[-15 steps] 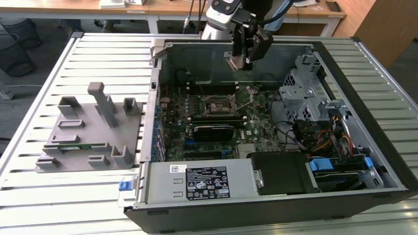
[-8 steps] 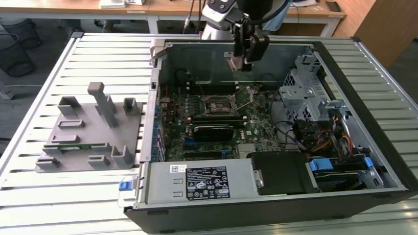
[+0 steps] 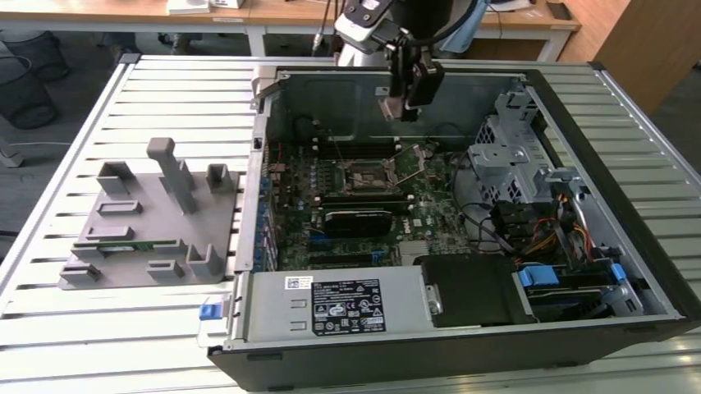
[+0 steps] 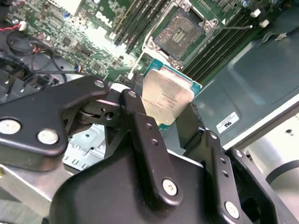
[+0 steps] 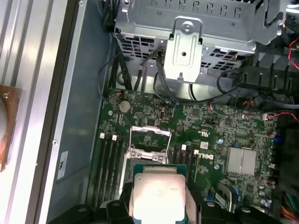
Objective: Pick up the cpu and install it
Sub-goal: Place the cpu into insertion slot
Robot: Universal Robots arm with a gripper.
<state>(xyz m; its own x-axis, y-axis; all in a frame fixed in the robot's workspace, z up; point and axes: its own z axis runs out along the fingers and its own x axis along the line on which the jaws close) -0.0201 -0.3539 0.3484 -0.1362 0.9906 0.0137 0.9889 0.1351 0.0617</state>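
Well out to the exterior view's left of the socket [image 3: 367, 174], a gray plastic holder [image 3: 148, 217] sits on the slatted metal counter [image 3: 110, 345]. A green memory stick [image 3: 130, 244] lies in one of its slots.

Closer to the socket comes the open computer case [image 3: 438, 365], lying on its side with the green motherboard [image 3: 438, 193] exposed. On the viewer's side of the socket is the power supply [image 3: 340, 304], a gray box with a label, tucked into the case's near edge.

Now the socket itself, mid-board. In the second wrist view the socket [image 4: 180, 35] has its metal frame swung up and its contact field uncovered. In the first wrist view, memory slots [image 5: 108, 163] run along either side of it.

And here's the action: the gripper [image 3: 403, 111] hangs above the socket, toward the case's far wall. Its two black fingers [image 4: 140, 126] are drawn in tight on the cpu [image 4: 166, 100], pinching it by opposite edges. The silver lid shows plainly in the first wrist view. The cpu is held in the air, clear of the board and near the socket, not seated in it.

To the exterior view's right of the socket stands a silver drive cage [image 3: 510, 135]. Nearer the viewer, a tangle of colored cables [image 3: 537, 238] runs beside it.
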